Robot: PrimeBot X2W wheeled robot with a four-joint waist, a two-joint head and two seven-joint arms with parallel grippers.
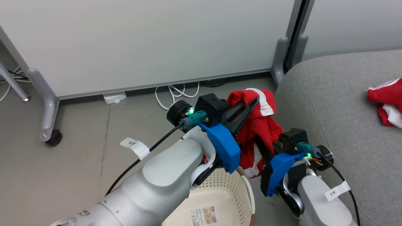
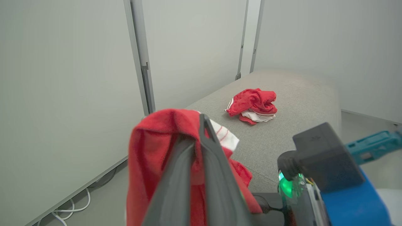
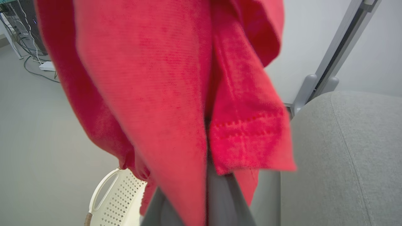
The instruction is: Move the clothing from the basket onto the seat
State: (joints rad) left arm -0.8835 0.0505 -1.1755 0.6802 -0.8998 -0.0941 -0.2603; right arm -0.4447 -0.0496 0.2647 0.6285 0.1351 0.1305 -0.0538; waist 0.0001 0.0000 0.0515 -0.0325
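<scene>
— Status?
— The first garment (image 1: 388,100) lies on the seat (image 1: 333,103), far right. The second garment (image 1: 260,125) hangs above the basket (image 1: 220,188), clamped in the left gripper (image 1: 251,105). The right gripper (image 1: 265,149) is buried in its folds, jaw state indeterminate. Placement outstanding.

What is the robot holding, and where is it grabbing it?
A red garment: the left gripper pinches its top fold. The right gripper has its fingers in the lower folds; whether they grip cannot be told.
</scene>
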